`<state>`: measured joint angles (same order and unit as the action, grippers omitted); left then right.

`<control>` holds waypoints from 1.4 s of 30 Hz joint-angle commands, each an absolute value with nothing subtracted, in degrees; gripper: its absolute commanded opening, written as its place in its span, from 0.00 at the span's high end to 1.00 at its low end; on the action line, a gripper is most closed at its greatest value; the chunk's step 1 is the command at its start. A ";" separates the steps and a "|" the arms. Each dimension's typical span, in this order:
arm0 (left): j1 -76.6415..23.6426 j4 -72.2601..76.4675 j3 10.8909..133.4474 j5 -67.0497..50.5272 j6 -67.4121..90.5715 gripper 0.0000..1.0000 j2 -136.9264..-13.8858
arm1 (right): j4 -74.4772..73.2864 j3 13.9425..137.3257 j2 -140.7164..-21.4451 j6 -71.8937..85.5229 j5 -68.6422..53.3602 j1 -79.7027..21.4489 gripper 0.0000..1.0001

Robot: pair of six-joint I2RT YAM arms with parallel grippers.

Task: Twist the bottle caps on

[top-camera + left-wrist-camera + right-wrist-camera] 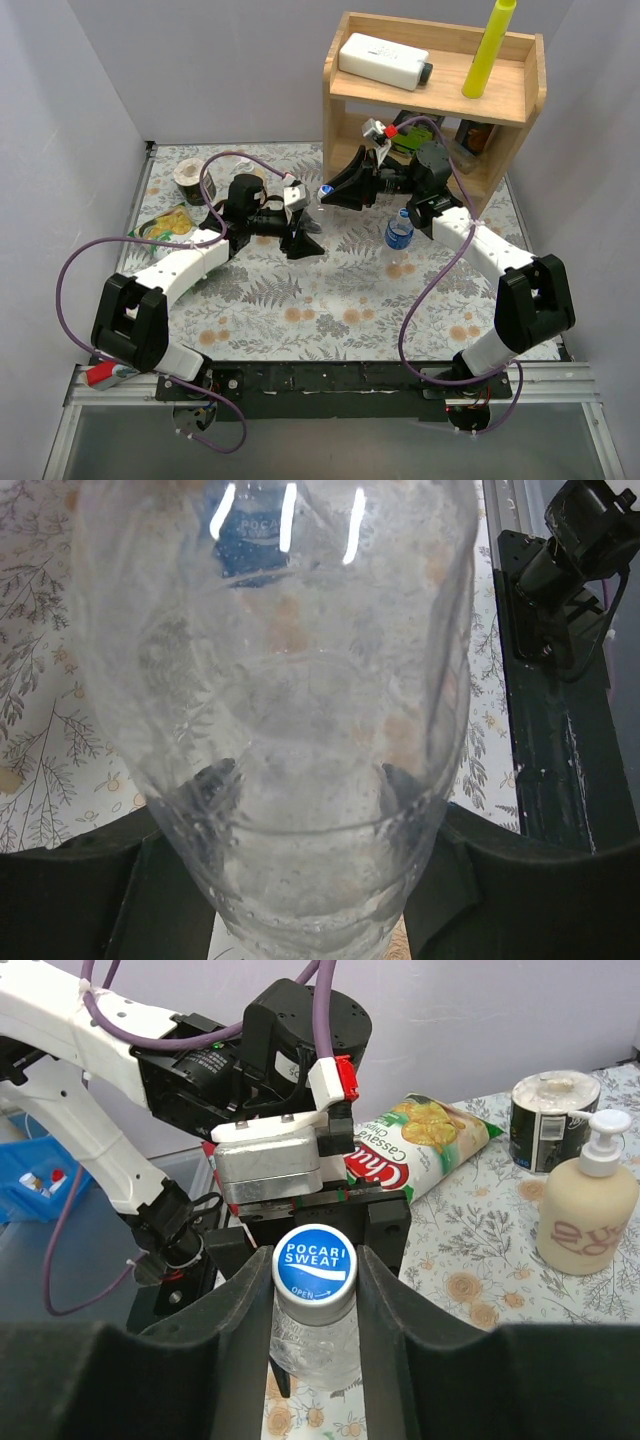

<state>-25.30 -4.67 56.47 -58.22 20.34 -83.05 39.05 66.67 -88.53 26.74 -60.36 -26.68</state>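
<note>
**Q:** Why is the left gripper point(310, 880) clamping the plain bottle point(300, 710)?
**A:** I am bracing it against spin. The right gripper point(315, 1295) is gripping the blue cap point(314, 1267), which is sitting on the neck, ready for turning.
**Q:** And the labelled bottle point(399, 232)?
**A:** It is standing free beside the right arm.

Clear bottle point(300, 730) — between dark fingers point(80, 900)

clear bottles: two, plain bottle point(300, 730) and labelled bottle point(398, 232). blue caps point(313, 1265): two seen. snack bag point(430, 1140): one. cream pump bottle point(588, 1210): one. roll point(555, 1120): one. wooden shelf point(505, 95): one. white box point(383, 60): one.
</note>
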 commanded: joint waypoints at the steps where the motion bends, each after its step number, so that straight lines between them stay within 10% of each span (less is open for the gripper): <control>1: -26.62 -4.83 58.80 -57.24 17.85 1.00 -83.58 | 40.27 70.31 -88.42 26.72 -58.54 -27.42 0.73; 8: -33.30 5.60 52.92 -40.11 22.22 1.00 -79.73 | 26.67 70.14 -85.26 20.23 -47.04 -29.88 0.98; 20: -37.53 17.66 48.69 -8.81 28.21 1.00 -75.15 | 5.36 70.14 -83.41 14.94 -28.31 -30.67 0.99; 27: -37.53 15.74 48.60 -12.19 30.94 1.00 -74.97 | 6.40 70.23 -83.41 14.94 -29.77 -30.59 0.98; 33: -33.76 8.37 50.53 -36.97 28.82 1.00 -74.18 | 19.86 68.64 -81.04 13.10 -52.15 -26.55 0.22; 42: -26.46 -15.10 61.96 -59.23 13.73 1.00 -81.65 | 24.29 67.42 -78.66 8.66 -66.52 -24.26 0.11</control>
